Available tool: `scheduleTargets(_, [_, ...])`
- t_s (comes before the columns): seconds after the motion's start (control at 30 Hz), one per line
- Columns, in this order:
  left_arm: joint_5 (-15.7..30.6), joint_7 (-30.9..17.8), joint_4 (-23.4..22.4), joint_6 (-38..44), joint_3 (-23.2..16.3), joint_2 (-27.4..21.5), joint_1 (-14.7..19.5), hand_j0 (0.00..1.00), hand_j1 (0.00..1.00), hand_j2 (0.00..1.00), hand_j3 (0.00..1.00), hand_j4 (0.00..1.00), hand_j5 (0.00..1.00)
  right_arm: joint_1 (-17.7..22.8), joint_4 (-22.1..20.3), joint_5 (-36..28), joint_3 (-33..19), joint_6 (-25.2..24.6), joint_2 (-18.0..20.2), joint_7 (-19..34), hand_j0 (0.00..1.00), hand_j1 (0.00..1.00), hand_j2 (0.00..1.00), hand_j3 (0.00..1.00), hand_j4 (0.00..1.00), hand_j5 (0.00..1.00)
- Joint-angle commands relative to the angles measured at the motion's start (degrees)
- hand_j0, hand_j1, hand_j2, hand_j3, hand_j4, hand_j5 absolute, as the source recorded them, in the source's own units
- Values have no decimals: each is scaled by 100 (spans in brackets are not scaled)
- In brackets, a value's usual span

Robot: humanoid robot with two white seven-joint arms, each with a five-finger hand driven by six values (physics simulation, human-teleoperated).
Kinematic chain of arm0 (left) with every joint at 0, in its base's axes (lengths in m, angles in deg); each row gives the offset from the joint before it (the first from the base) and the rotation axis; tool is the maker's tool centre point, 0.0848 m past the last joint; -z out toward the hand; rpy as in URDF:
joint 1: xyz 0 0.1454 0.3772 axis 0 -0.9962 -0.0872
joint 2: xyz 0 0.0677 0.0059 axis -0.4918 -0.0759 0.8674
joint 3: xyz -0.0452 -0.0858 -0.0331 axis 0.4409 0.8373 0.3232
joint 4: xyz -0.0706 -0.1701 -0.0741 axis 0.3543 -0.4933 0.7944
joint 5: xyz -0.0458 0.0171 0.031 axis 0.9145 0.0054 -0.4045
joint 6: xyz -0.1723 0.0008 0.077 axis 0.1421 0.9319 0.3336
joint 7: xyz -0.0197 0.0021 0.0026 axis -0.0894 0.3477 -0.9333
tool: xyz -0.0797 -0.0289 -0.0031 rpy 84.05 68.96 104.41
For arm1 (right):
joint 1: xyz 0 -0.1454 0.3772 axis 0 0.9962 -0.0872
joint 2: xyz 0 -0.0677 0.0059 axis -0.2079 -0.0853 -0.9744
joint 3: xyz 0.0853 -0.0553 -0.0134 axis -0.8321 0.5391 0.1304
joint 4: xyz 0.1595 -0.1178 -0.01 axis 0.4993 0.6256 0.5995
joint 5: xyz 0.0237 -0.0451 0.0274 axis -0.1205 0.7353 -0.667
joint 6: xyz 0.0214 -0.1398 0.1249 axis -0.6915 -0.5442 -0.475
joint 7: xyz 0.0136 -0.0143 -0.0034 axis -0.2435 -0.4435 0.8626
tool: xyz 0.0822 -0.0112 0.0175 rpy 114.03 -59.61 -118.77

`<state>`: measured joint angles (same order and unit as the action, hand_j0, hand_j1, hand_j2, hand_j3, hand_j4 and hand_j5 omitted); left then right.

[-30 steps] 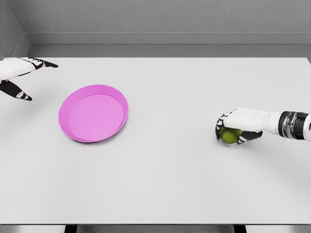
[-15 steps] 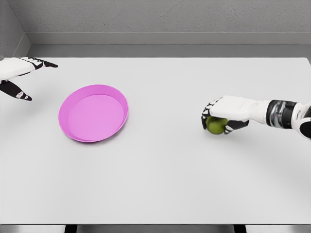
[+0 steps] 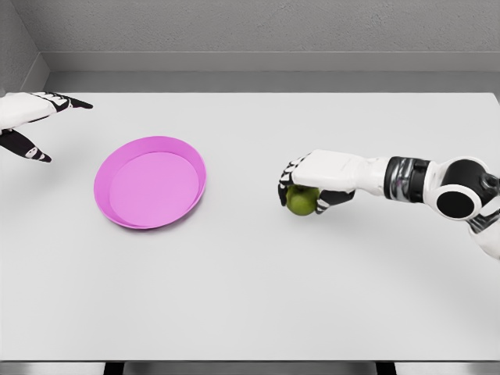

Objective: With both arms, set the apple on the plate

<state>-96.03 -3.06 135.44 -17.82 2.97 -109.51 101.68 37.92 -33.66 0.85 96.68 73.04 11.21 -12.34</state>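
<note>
Two hands were in view over the white worktop (image 3: 258,297). Right hand (image 3: 306,183) was curled over the green apple (image 3: 301,201), fingers wrapped down its far and near sides, holding it to the right of the pink plate (image 3: 150,181) and well apart from it. Left hand (image 3: 31,125) hovered to the left of the plate, fingers spread and holding nothing. Apple judged small, firm and light, with a smooth rounded skin likely to slip; a grip spanning its widest girth appeared soundest. Whether the apple rested on the worktop or was lifted just clear could not be told. Its upper half was hidden beneath the palm. Left arm was cut off at the frame edge, and the plate's depth was hard to judge.
</note>
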Motion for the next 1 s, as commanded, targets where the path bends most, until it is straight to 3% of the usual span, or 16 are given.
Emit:
scheduleTargets(0.0, [45,3,0,14,5,-7,0,100,100,100,100,100,100,0,-2,-22,-6,-13,-205,-10,47,47,47,47,47,47])
scheduleTargets(0.2, [36,3,0,14,5,-7,0,100,100,100,100,100,100,-97,33,-30,38,-57,-531,-10,47,47,47,47,47,47])
scheduleTargets(0.43, [36,3,0,14,5,-7,0,100,100,100,100,100,100,-158,51,-22,56,-119,-654,-1,48,48,48,48,48,48])
scheduleTargets(0.47, [36,3,9,14,5,-7,0,100,100,100,100,100,100,-158,51,-22,56,-110,-654,-1,59,59,59,59,59,59])
scheduleTargets(0.5, [36,3,9,14,5,-7,0,100,100,100,100,100,100,-158,60,-13,56,-119,-654,-1,100,100,100,100,100,100])
scheduleTargets(0.87, [36,3,9,14,5,-16,0,100,100,100,100,100,100,-158,16,-13,38,-92,-601,-1,100,100,100,100,100,100])
scheduleTargets(0.93, [36,3,0,14,5,-25,0,100,100,100,100,100,100,-167,25,-4,-233,-57,-434,-1,100,100,100,100,100,100])
scheduleTargets(0.97, [45,3,9,14,5,-25,0,100,100,100,100,100,100,-132,16,-13,-734,-13,-48,-10,100,100,100,100,100,100])
